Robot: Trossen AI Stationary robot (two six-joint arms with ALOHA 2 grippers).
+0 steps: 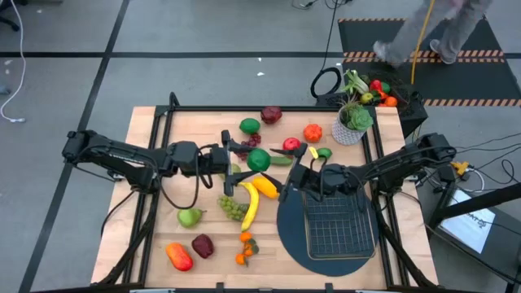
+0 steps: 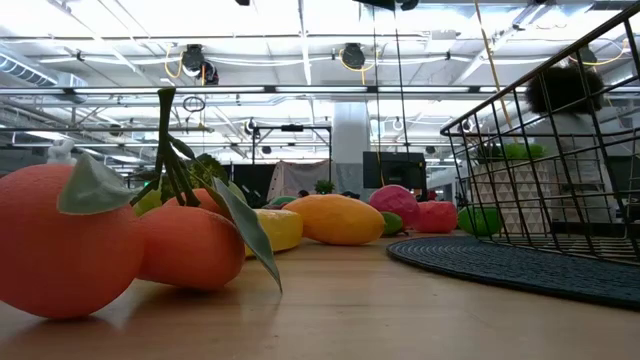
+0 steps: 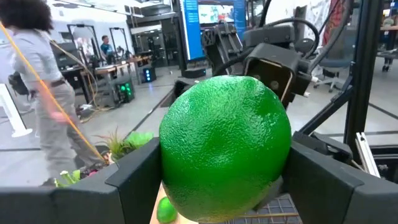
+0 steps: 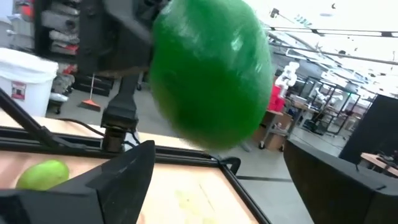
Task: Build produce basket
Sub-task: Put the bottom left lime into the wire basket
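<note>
Looking down from above, we see the rectangular dark bronze wire-mesh basket on the round dark mat at the near right of the wooden table, its long axis running near to far and its open side up. We cannot see any produce inside it.

The left gripper reaches to mid-table and grips a round green plastic lime; in its wrist view the dimpled fruit is pressed between both dark fingers. The right gripper sits just right of the lime, at the basket's far left corner; in its wrist view its jaws stand wide with nothing between them, the lime hanging just ahead.

The remaining produce lies scattered left of the mat. A yellow banana lies lengthwise near to far, with an orange-yellow mango to its right and green grapes on its left. A green pear, a dark red fruit, an orange-red fruit and small leafy oranges sit nearer.

Far right stands a green plant in a white patterned pot, with a red apple and an orange tomato-like fruit left of it.

We can read no lettering. A person walks beyond the table.
</note>
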